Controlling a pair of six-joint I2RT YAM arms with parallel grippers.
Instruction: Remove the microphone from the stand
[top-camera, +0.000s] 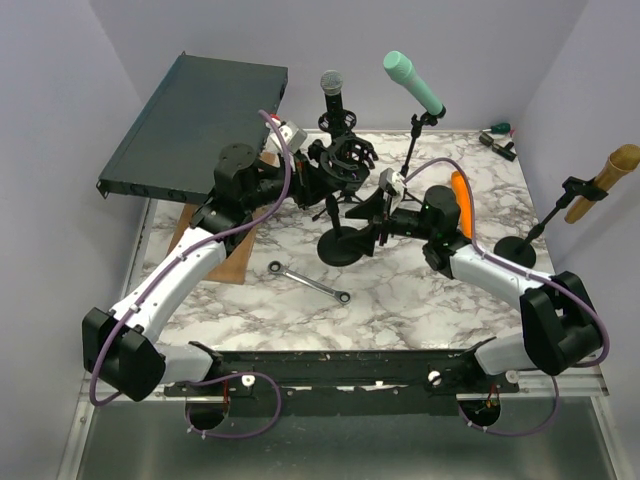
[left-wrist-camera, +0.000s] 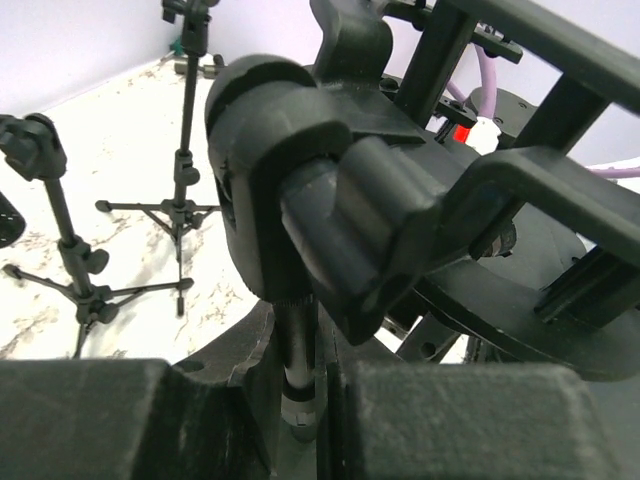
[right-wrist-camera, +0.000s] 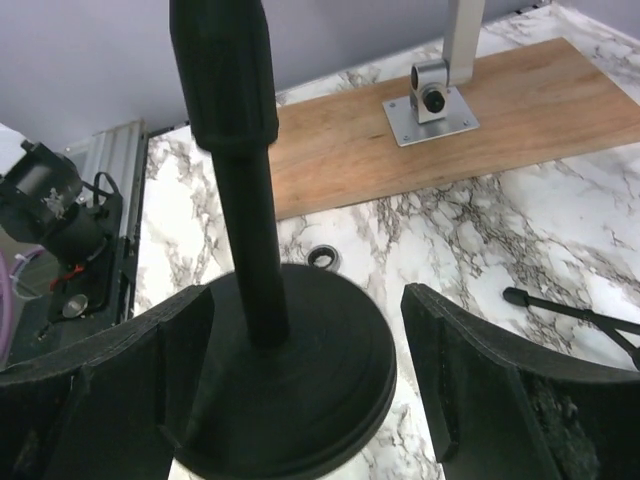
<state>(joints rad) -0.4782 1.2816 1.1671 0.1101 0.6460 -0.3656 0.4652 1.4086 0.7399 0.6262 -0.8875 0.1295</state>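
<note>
- Grips the stand (left-wrist-camera: 298, 340) rod with the left end effector (left-wrist-camera: 300, 400), pads (left-wrist-camera: 120, 420) almost together.
- Straddles its base with the right end effector (right-wrist-camera: 305, 370), spread wide.
- Shows the microphone (top-camera: 332, 85) mounted upright, near the far edge of the desk (top-camera: 400, 310).

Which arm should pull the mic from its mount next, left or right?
Left. The left pincer is up at the shock mount holding the microphone; the right pincer sits low, open around the stand pole above the round base, probably better for bracing.

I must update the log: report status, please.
Left end effector hugs the stand, grip unclear. Right end effector open astride it. Microphone sits in the mount. Tripod stand nearby.
</note>
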